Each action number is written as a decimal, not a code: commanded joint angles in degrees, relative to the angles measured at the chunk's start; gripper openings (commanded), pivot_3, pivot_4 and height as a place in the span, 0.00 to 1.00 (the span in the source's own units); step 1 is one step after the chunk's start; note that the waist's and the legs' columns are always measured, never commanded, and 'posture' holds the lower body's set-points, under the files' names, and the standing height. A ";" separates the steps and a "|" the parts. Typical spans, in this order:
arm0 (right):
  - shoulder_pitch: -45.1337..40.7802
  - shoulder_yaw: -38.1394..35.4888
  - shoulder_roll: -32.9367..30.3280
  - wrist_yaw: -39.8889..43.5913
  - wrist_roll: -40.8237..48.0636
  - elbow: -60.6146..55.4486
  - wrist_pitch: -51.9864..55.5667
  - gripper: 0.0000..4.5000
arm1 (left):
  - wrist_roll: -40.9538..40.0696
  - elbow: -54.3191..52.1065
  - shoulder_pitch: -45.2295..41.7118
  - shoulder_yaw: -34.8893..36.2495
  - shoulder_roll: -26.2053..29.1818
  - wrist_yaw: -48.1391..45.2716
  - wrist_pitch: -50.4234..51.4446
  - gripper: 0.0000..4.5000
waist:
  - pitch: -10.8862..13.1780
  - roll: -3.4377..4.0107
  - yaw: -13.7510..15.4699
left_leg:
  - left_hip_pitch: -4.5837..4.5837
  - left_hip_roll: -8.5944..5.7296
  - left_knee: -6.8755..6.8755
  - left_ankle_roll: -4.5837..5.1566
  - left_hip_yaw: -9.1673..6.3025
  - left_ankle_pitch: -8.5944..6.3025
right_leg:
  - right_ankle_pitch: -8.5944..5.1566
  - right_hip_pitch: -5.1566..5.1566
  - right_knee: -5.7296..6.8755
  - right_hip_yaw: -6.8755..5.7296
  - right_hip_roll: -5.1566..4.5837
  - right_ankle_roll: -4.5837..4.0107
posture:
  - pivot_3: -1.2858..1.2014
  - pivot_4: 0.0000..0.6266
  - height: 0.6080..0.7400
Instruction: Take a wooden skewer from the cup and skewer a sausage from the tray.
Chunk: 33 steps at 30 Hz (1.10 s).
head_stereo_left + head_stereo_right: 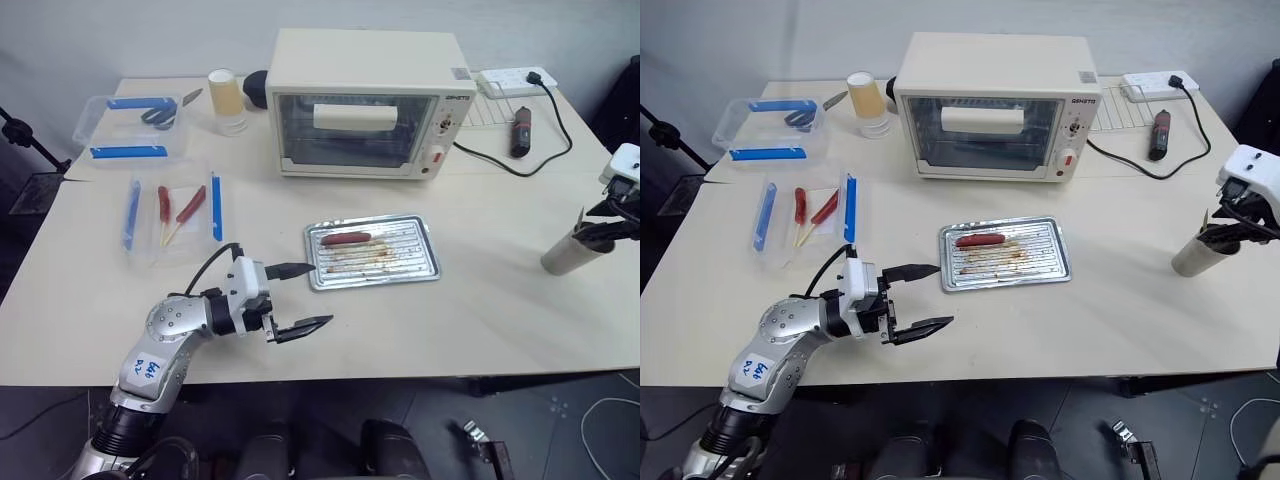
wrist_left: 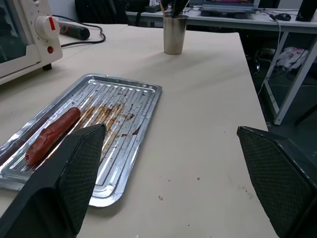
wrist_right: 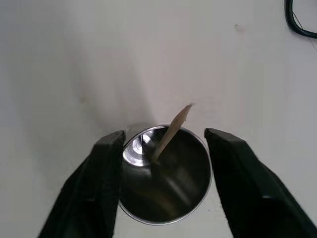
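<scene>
step: skewer (image 3: 171,133) is straddled in cup (image 3: 163,181) by right gripper (image 3: 163,144), spread, nothing pinched | left gripper (image 1: 300,298) spread (waiting) near tray (image 1: 425,270)

At the table's (image 1: 420,320) twelve o'clock we see a cream toaster oven (image 1: 365,103) with its glass door shut. At about one o'clock a white power strip (image 1: 515,80) lies with a black cable (image 1: 520,165) curling from it, a dark stick-like tool (image 1: 519,135) just beside. Toward eleven o'clock stands a yellow-and-white stack of paper cups (image 1: 226,100). At ten o'clock we find a clear box with blue clips (image 1: 133,128) holding a tool, and nearer nine o'clock a second clear box (image 1: 172,215) with two red sausages on sticks (image 1: 178,212).
</scene>
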 commanded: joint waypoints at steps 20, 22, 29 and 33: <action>-8.06 -3.34 -3.30 3.60 -0.28 -1.40 0.75 0.01 | -0.37 -1.80 -0.20 0.74 -0.34 0.68 -0.58 1.00 | 0.01 0.09 0.07 | 0.00 0.00 0.04 -0.01 0.01 0.00 | 0.00 -0.04 0.10 0.03 0.00 0.00 | 0.52 0.24 1.00; -11.46 -3.46 -4.41 8.06 -0.03 -2.47 2.85 0.01 | -0.78 -1.74 -0.09 1.05 -0.48 0.71 -0.51 1.00 | 0.02 0.13 0.17 | -0.02 -0.02 0.04 -0.01 0.01 0.00 | 0.00 -0.07 0.10 0.04 -0.01 0.00 | 0.52 0.24 1.00; -19.56 0.81 -5.12 14.15 9.60 -10.21 14.69 0.01 | -2.75 -1.00 -0.52 2.28 -0.82 0.46 0.14 1.00 | 0.02 0.13 0.07 | 0.00 0.00 0.04 -0.04 0.01 -0.03 | 0.00 -0.09 0.12 0.05 0.00 0.00 | 0.52 0.24 1.00; -14.63 1.37 -4.92 14.15 29.89 -22.99 29.37 0.01 | -5.57 -0.85 -2.17 3.59 -2.61 1.40 1.56 1.00 | 0.02 0.13 0.16 | -0.01 0.03 0.05 -0.06 0.00 -0.04 | -0.01 -0.11 0.19 0.04 0.00 -0.01 | 0.52 0.24 1.00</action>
